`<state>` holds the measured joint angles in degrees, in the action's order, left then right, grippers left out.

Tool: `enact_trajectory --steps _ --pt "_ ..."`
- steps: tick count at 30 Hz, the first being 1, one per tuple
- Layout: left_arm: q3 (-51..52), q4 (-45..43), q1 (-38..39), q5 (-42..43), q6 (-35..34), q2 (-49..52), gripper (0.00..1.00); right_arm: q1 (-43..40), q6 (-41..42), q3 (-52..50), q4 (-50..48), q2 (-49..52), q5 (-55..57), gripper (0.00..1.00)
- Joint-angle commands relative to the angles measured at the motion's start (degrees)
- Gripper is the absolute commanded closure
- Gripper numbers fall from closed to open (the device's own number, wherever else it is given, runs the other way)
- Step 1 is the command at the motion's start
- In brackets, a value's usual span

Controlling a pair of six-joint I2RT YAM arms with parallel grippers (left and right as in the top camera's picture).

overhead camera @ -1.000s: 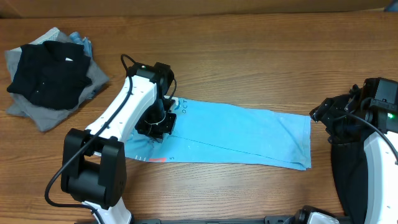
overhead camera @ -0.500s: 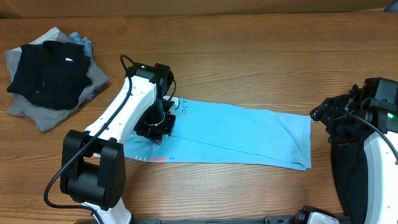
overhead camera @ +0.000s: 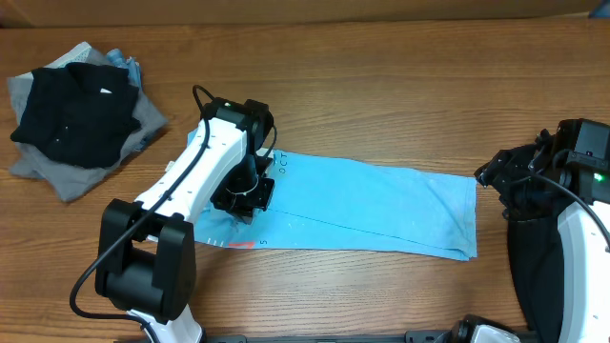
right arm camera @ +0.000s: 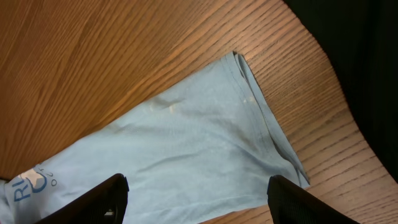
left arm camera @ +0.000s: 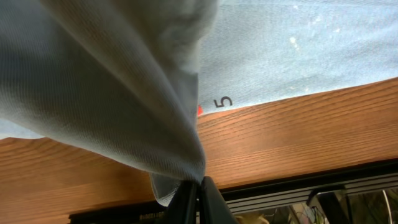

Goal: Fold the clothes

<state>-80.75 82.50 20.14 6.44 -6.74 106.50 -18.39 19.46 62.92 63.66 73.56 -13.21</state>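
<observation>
Bare wooden tabletop lay open beyond the long folded light blue T-shirt, from the heap of black and grey garments in the far left corner rightward. The white left arm stood over the shirt's left end.

- Wooden table, with warm brown grain running side to side, fills the whole overhead view.
- A light blue T-shirt lies on it as a long flat band, running from centre-left out toward the right side.
- Its right end sits square and flat on the wood, layered edges stacked.
- Its left end is bunched and rises off the surface.
- Small dark lettering shows near that left end, and there's a "5" at the near edge.
- Far left, there's a heap: a grey garment on the wood with a black garment crumpled on top.
- Heap and T-shirt lie well apart.
</observation>
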Motion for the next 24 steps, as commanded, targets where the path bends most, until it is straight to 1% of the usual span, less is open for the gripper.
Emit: enact_trajectory --steps 1,3,6,12,14,16,17,18,19,20,22,24 --pt "-1.0 -0.2 1.3 0.6 -2.1 -2.1 0.94 -0.3 0.0 0.5 -0.3 -0.2 0.3 0.25" --pt "-1.0 -0.7 1.3 0.5 -2.3 -2.1 0.92 -0.3 0.0 0.5 -0.3 -0.2 0.3 0.25" --pt "-1.0 -0.6 1.2 0.5 -2.7 -2.1 0.95 -0.3 0.0 0.5 -0.3 -0.2 0.3 0.25" --pt "-1.0 -0.4 1.6 0.7 -3.2 -2.1 0.94 -0.3 0.0 0.5 -0.3 -0.2 0.3 0.25" --pt "-1.0 -0.4 1.6 0.7 -3.6 -2.1 0.93 -0.3 0.0 0.5 -0.3 -0.2 0.3 0.25" --pt "-1.1 -0.4 1.6 0.7 -3.6 -2.1 0.88 -0.3 0.0 0.5 -0.3 -0.2 0.3 0.25" --pt "-1.1 -0.4 1.6 0.6 -3.6 -2.1 0.80 -0.3 0.0 0.5 -0.3 -0.2 0.3 0.25" --pt "-1.2 -0.4 1.6 0.3 -3.6 -2.1 0.64 -0.3 0.0 0.5 -0.3 -0.2 0.3 0.25" --pt "-1.4 -0.5 1.4 -0.8 -3.6 -2.1 0.34 -0.3 0.0 0.5 -0.3 -0.2 0.3 0.25" --pt "-1.8 -0.4 1.1 -2.1 -3.6 -2.1 0.20 -0.3 0.0 0.5 -0.4 -0.2 0.3 0.25" --pt "-3.3 -0.1 -0.3 -4.6 -3.6 -2.1 0.14 -0.3 0.0 0.5 -0.4 -0.2 0.3 0.25" --pt "-5.3 -0.1 -2.2 -5.6 -3.6 -2.1 0.13 -0.3 0.0 0.5 -0.5 -0.2 0.3 0.25"
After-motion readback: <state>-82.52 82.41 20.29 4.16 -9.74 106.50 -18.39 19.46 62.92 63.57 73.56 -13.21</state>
